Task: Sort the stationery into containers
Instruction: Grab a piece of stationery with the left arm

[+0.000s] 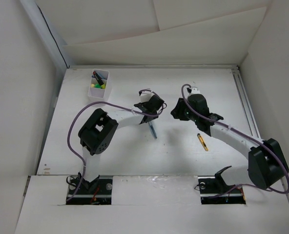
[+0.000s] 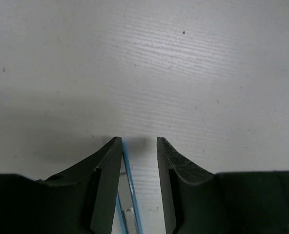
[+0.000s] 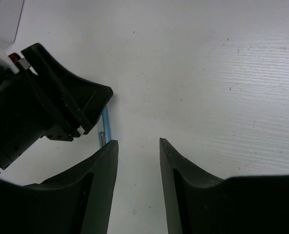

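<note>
The left tool (image 2: pixel 138 141) has its jaws partly apart around the end of a light blue utility knife. The knife runs back between the fingers, close against one of them with a gap to the other, and I cannot tell whether it is pinched. The fingertips are low over the white surface (image 1: pixel 134 153). Just beside it, the right tool (image 3: pixel 138 141) is open with nothing between its jaws, over bare surface near the middle. Its wrist view shows the left tool and the blue knife close by on its left. Nearer the right arm, a black-and-yellow utility knife lies loose on the surface. The white box (image 1: pixel 98 95) is at the far left and holds black, green, yellow and red pieces (image 1: pixel 98 81).
</note>
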Motion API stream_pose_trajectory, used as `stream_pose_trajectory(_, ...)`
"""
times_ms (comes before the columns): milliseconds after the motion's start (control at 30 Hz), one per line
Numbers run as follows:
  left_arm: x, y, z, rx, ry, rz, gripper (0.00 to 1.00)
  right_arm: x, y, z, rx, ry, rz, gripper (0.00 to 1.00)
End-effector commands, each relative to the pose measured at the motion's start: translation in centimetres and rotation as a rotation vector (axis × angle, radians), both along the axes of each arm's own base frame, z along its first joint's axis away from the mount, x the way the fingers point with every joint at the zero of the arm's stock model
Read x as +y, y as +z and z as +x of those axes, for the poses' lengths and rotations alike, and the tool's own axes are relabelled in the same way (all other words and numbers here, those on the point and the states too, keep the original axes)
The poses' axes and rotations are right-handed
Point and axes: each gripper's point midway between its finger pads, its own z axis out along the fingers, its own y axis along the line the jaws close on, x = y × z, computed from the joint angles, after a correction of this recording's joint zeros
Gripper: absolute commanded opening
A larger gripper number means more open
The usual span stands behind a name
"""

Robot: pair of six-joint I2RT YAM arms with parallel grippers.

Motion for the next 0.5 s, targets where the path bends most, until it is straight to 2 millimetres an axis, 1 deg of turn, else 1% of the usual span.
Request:
stream_pose_trajectory(0, 1.0, -0.9, 0.2, 0.047, 0.005, 0.074, 0.32, 0.4, 2.1, 0.5, -0.074, 0.021, 0.038, 0.46)
stream_pose_trajectory(33, 1.2, -1.2, 0.0, 0.053, 0.005, 0.081, 0.32, 0.4, 2.1, 0.5, -0.074, 0.021, 0.038, 0.46)
stream_pose_trajectory(67, 0.6, -0.9, 0.3, 0.039, -0.001, 0.054, 0.32, 0.4, 2.1, 0.5, -0.074, 0.021, 0.038, 0.46)
stream_pose_trajectory(100, 0.9, -1.3, 0.0, 0.047, -0.001, 0.063, 0.32, 0.2, 2.1, 0.6, -0.077, 0.01, 0.033, 0.46)
stream_pose_trajectory(133, 0.8, -0.7, 0.1, 0.038, 0.006, 0.047, 0.3, 0.2, 2.1, 0.6, -0.077, 0.01, 0.033, 0.46)
stream_pose_trajectory(200, 1.1, -0.2, 0.1, 0.019, 0.012, 0.042, 0.3, 0.5, 2.1, 0.4, -0.072, 0.029, 0.042, 0.46)
stream_pose_trajectory(233, 1.4, 0.2, -0.3, 0.008, 0.012, 0.031, 0.3, 0.5, 2.1, 0.4, -0.072, 0.029, 0.042, 0.46)
stream_pose_trajectory(300, 0.9, 1.3, 0.0, -0.022, 0.007, -0.008, 0.3, 0.4, 2.1, 0.5, -0.075, 0.018, 0.037, 0.46)
stream_pose_trajectory(333, 0.8, 1.6, -0.2, -0.024, 0.001, -0.022, 0.3, 0.2, 2.1, 0.6, -0.077, 0.009, 0.032, 0.46)
stream_pose_trajectory(367, 0.8, 2.6, -0.4, -0.033, -0.006, -0.043, 0.3, 0.4, 2.1, 0.5, -0.075, 0.019, 0.038, 0.46)
stream_pose_trajectory(400, 0.7, 3.5, -0.2, -0.055, -0.013, -0.056, 0.3, 0.4, 2.1, 0.5, -0.075, 0.019, 0.038, 0.46)
stream_pose_trajectory(433, 0.6, 3.9, -0.4, -0.061, -0.019, -0.071, 0.3, 0.4, 2.1, 0.5, -0.075, 0.019, 0.038, 0.46)
stream_pose_trajectory(467, 0.4, 5.1, -0.4, -0.076, -0.037, -0.09, 0.32, 0.4, 2.1, 0.5, -0.075, 0.019, 0.038, 0.46)
